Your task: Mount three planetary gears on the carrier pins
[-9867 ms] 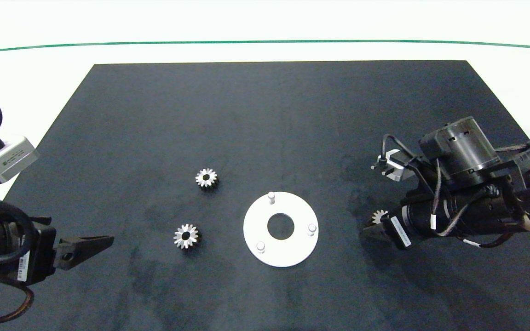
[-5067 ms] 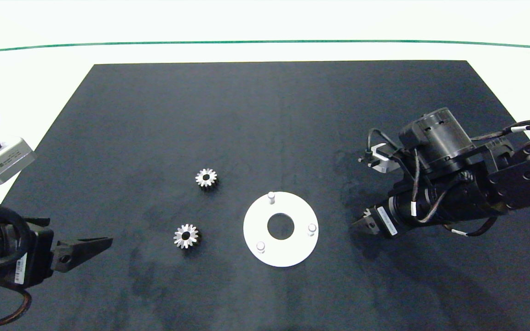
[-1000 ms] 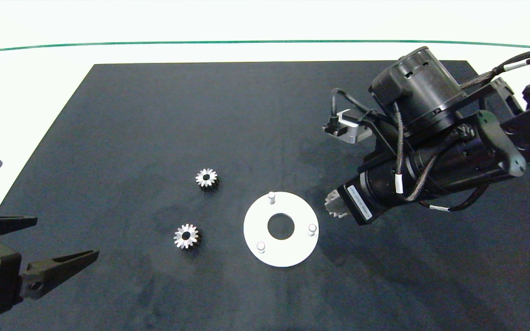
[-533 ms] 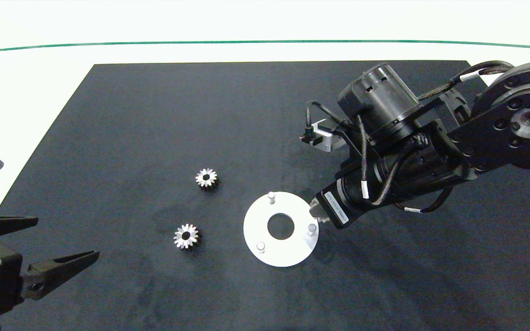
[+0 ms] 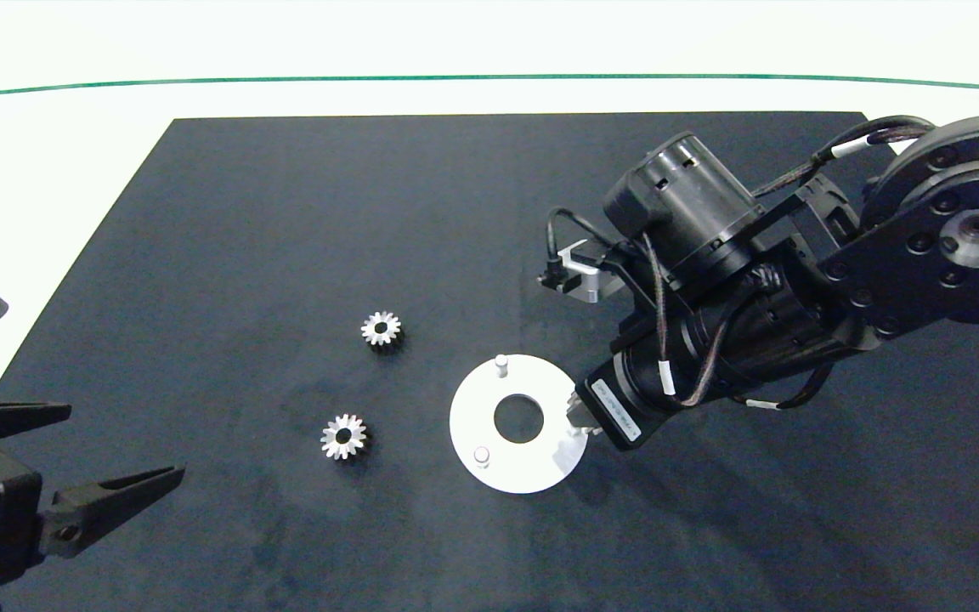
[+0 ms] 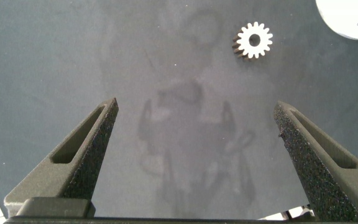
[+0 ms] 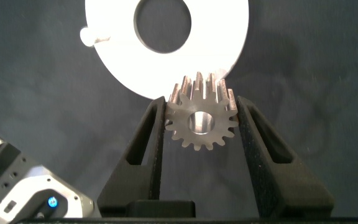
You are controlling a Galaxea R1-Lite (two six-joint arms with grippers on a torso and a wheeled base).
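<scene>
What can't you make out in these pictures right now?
- Third short pale peg on the flat white ring-shaped disc: head view, hidden by the right tool and its small shiny silver toothed gear.
- Whether that gear's hole meets a peg: right wrist view, gear blocks it.
- Left tool: head view, partly cut off by the edge.

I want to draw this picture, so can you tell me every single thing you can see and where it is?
Loose gears: two, shiny silver, flat on the mat left of the disc, one farther, one nearer.
Held gear: one, shiny silver, between the right gripper's fingers at the disc's right edge.
White disc: one, white ring with a big centre hole, mid-mat.
Carrier pins: two showing, pale grey-white, upright on the disc; a third cannot be seen.
Mat: one, black, covering the white table.
Green line: one, across the far table.
Left gripper: open, near-left corner, empty.
Right gripper: shut on the gear.
</scene>
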